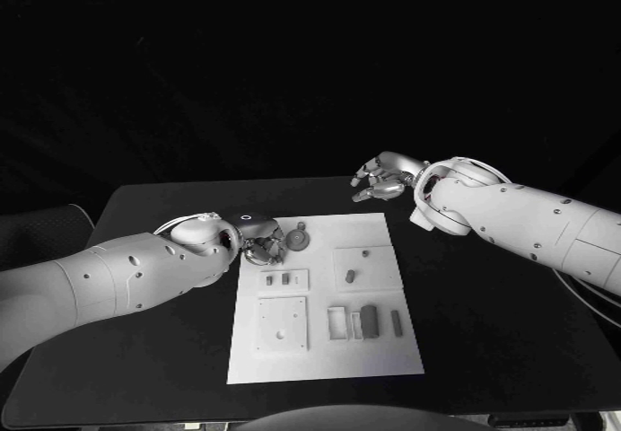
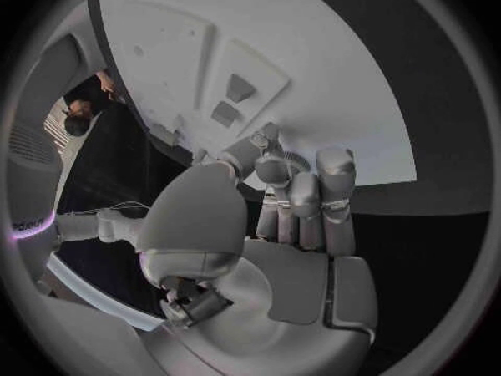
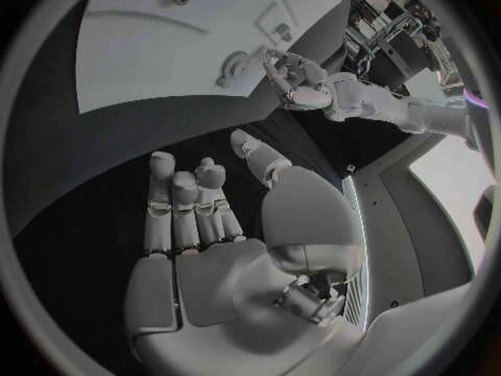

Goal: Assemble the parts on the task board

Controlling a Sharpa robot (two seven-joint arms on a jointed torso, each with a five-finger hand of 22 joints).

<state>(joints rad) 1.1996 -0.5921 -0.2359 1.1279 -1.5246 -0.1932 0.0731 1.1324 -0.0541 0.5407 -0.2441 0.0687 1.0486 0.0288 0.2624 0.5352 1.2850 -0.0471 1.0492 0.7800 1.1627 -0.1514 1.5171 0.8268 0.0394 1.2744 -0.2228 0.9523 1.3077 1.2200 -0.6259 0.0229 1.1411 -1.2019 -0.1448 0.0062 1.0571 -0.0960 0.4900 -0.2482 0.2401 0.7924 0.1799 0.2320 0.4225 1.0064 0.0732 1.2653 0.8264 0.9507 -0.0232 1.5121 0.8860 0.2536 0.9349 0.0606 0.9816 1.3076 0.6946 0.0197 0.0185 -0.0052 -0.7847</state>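
Several small grey parts [image 1: 369,321] on white task board [image 1: 389,355]; both robot hands empty, fingers apart.

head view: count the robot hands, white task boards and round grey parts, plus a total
robot hands: 2 (left robot hand, right robot hand)
white task board: 1
round grey part: 1
total: 4

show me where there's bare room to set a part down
Bare black table right of the white task board, below the right hand. Crowded at the board's top left, where the left hand sits by the round grey part.
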